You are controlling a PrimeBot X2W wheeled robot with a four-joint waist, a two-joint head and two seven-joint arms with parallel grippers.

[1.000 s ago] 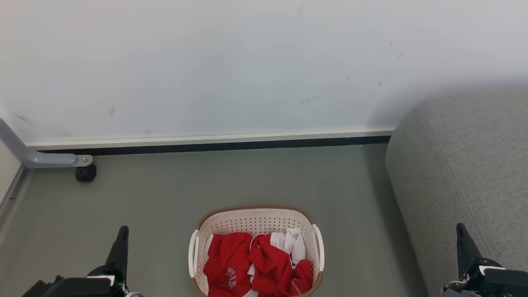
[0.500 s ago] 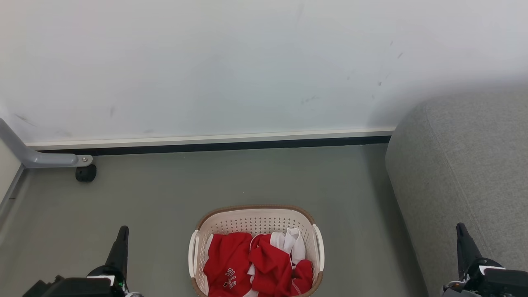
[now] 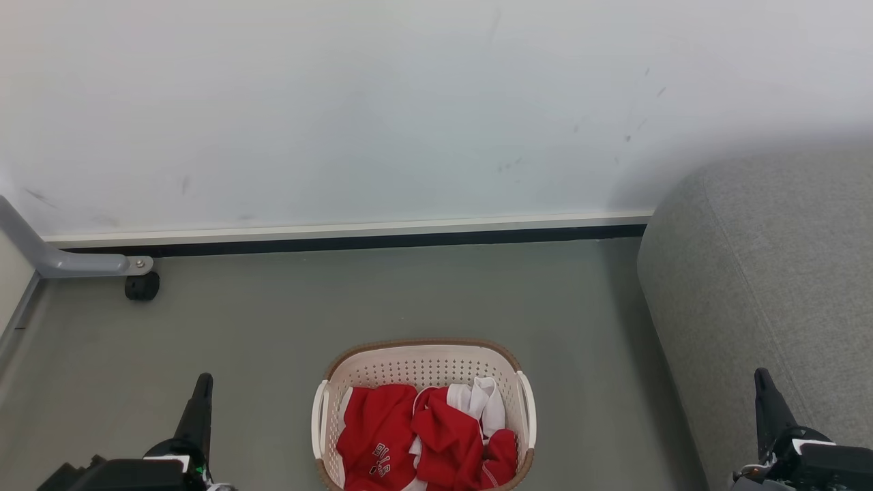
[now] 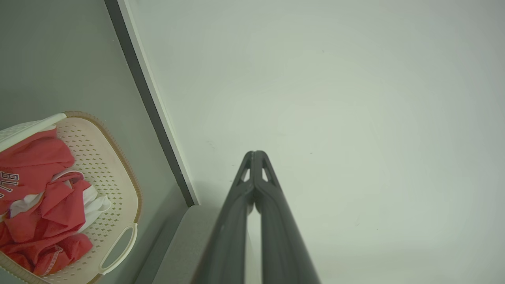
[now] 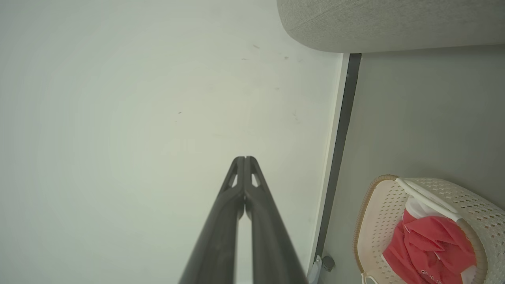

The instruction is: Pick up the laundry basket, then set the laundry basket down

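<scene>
The laundry basket [image 3: 423, 365] stands on the grey floor at the bottom middle of the head view, cream with a brown rim and white side handles, holding red and white clothes. It also lies at the lower left of the left wrist view, as the laundry basket [image 4: 114, 173], and at the lower right of the right wrist view, as the laundry basket [image 5: 378, 213]. My left gripper [image 3: 202, 379] stands well left of it and my right gripper [image 3: 760, 374] well right, both apart from it. In the wrist views the left gripper [image 4: 255, 152] and the right gripper [image 5: 244, 157] are shut on nothing, pointing at the wall.
A grey sofa [image 3: 771, 273] fills the right side, close to my right gripper. A white wall with a dark baseboard [image 3: 354, 240] runs behind the basket. At the far left a grey metal leg with a black caster [image 3: 142, 286] rests on the floor.
</scene>
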